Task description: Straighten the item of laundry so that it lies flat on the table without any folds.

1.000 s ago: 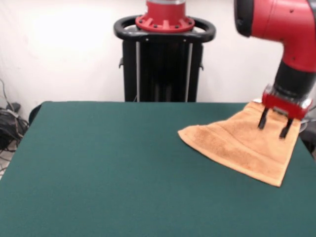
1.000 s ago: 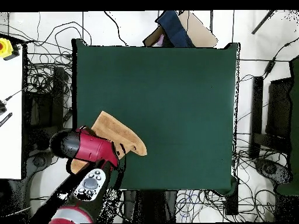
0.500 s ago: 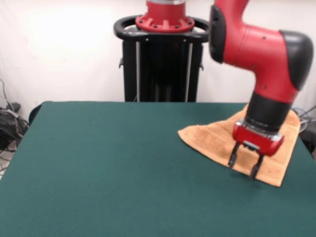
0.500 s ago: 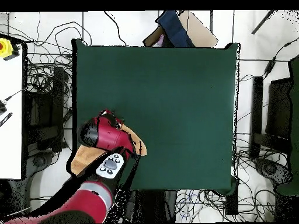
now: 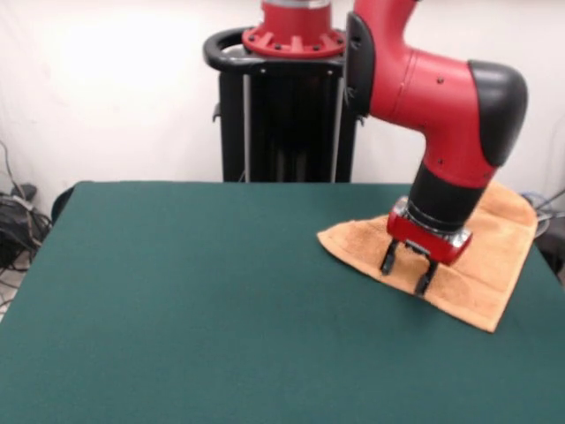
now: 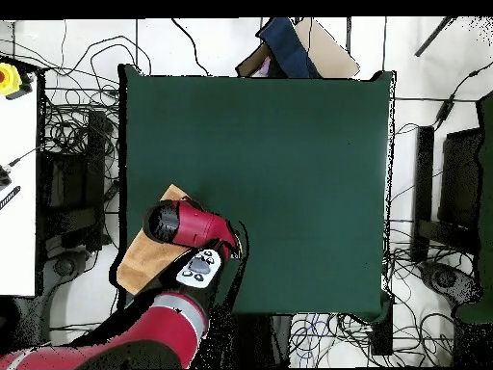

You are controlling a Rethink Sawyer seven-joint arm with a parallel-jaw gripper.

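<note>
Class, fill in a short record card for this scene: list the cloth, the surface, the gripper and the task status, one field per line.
cloth: orange-tan towel, folded into a rough triangle, not flat
cloth position: at the table's right side in the front view, its far part reaching the edge
surface: dark green table
gripper: open, fingers pointing down over the towel's near-left part
contact: cannot tell whether the fingertips touch the towel
task status: towel not yet spread flat

Front view: bright, even indoor light; wall [image 5: 106, 79] behind blown out w/ glare upper left. Soft shadow under gripper [image 5: 406, 269] on towel [image 5: 494, 256]. Slightly soft focus throughout. Overhead: flat light, table [image 6: 289, 164] evenly lit.
</note>
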